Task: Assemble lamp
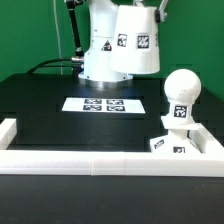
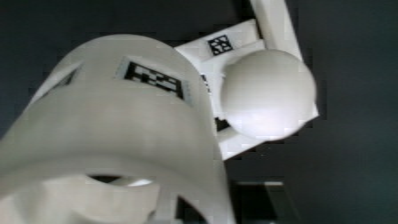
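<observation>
The white truncated-cone shade (image 1: 135,42) hangs in the air at the top middle of the exterior view, held from above. In the wrist view the shade (image 2: 125,120) fills much of the left half of the picture. My gripper (image 2: 210,202) is shut on its wall; one dark finger (image 2: 260,200) shows beside it and the other is hidden. The round-headed bulb post (image 1: 180,98) stands upright on the flat angular base (image 1: 172,146) at the exterior view's right, lower than the shade and to its right. The wrist view shows the bulb (image 2: 270,95) and the base (image 2: 231,45) beyond the shade.
The marker board (image 1: 100,104) lies flat on the black table in the middle. A white rail border (image 1: 90,160) runs along the front and up both sides; the base sits in its right corner. The arm's white pedestal (image 1: 98,55) stands at the back.
</observation>
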You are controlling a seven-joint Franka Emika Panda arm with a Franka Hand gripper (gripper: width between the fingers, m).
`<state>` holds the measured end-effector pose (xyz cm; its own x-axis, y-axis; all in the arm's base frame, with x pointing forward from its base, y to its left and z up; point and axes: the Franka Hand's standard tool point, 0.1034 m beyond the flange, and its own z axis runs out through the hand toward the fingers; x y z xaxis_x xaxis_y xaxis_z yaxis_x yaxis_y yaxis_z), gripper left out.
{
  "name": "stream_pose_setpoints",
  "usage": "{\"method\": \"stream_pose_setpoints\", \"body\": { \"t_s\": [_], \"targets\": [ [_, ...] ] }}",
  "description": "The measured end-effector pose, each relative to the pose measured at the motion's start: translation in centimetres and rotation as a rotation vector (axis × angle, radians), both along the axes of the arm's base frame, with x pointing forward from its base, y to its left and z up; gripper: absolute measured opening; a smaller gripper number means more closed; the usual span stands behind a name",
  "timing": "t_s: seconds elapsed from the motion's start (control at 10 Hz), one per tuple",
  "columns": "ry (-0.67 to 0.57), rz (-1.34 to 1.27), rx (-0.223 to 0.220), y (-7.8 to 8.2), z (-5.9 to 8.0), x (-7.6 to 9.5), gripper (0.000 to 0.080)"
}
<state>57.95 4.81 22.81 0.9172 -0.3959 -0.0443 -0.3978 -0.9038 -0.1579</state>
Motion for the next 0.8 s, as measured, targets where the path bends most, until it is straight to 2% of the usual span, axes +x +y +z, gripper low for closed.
{"method": "stream_pose_setpoints", "body": {
  "t_s": [0.2, 0.4, 0.6, 0.8],
  "targets": [
    [0.003, -0.031, 0.006, 1.6, 1.2, 0.8, 0.0044],
    [0.002, -0.054, 0.005, 4.6, 1.8, 1.9, 0.0044],
    [0.009, -0.046, -0.001, 5.7, 0.6, 2.0, 0.0044],
    [-0.007, -0.037, -0.011, 6.3, -1.2, 2.4, 0.0044]
  ]
}}
